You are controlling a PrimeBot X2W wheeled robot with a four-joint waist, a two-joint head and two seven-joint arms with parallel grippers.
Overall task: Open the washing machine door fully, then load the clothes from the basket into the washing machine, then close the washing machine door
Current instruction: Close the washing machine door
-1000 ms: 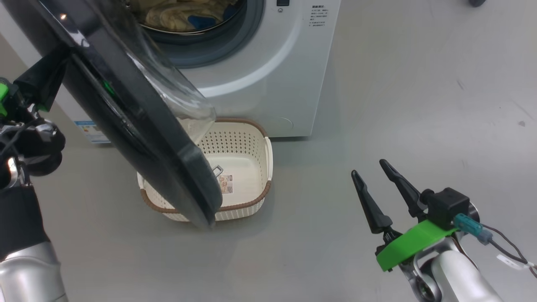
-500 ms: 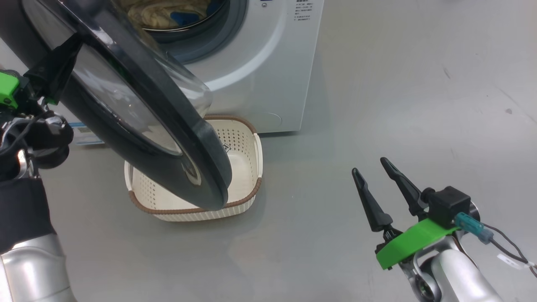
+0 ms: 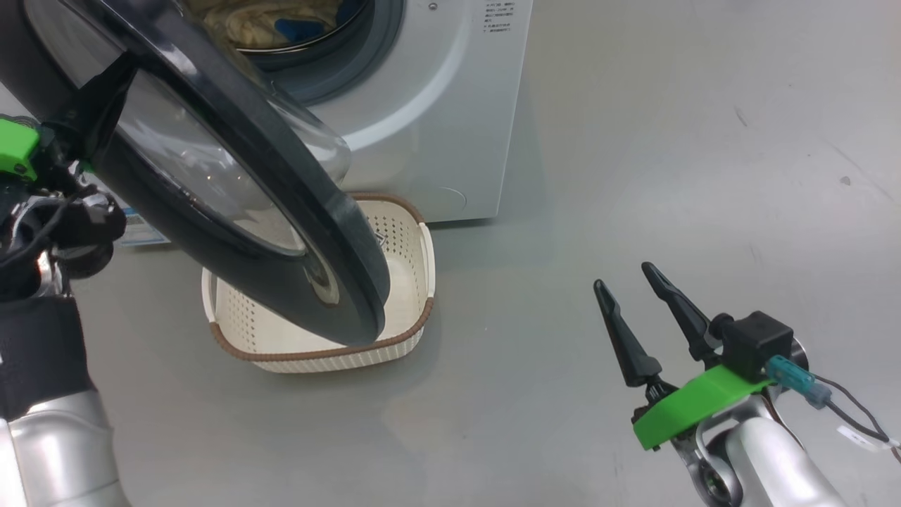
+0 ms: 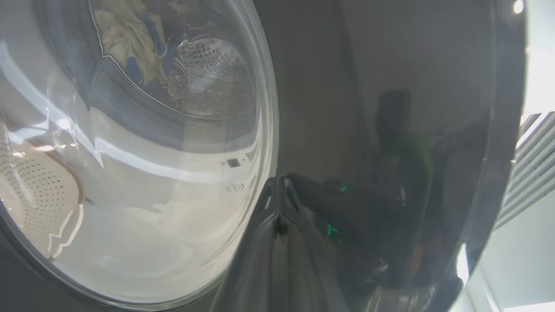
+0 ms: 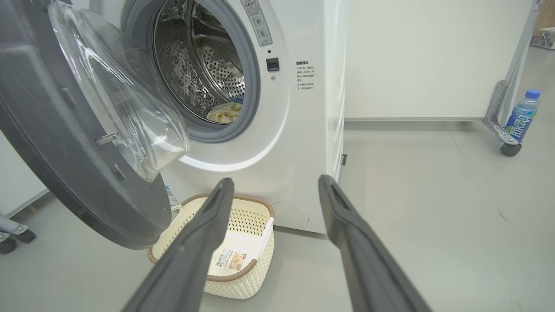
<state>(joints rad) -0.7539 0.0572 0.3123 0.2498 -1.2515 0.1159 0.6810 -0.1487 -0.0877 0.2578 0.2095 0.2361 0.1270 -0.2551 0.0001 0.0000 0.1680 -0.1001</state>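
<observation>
The washing machine (image 3: 436, 105) (image 5: 312, 130) stands with its door (image 3: 281, 211) (image 5: 65, 143) half swung out over the basket. My left gripper (image 3: 98, 98) (image 4: 279, 184) is shut, and its fingertips press on the glossy black outer ring of the door (image 4: 390, 86). The pale-yellow clothes (image 3: 260, 21) (image 5: 224, 112) lie inside the steel drum and also show through the glass as clothes (image 4: 130, 39). The cream basket (image 3: 394, 331) (image 5: 256, 268) sits on the floor below the opening, holding nothing but its label. My right gripper (image 3: 624, 276) (image 5: 276, 181) hangs open and empty to the right.
Grey floor spreads to the right of the machine. A plastic bottle (image 5: 522, 115) stands by a wheeled metal leg (image 5: 503, 121) at the far right. Another castor (image 5: 13, 238) sits at the left. A blue energy label (image 3: 141, 225) shows low on the machine's front.
The head camera has shifted, so the machine and basket sit further left in the picture. The door has turned toward the machine, with the left gripper against it. The right gripper has stayed put.
</observation>
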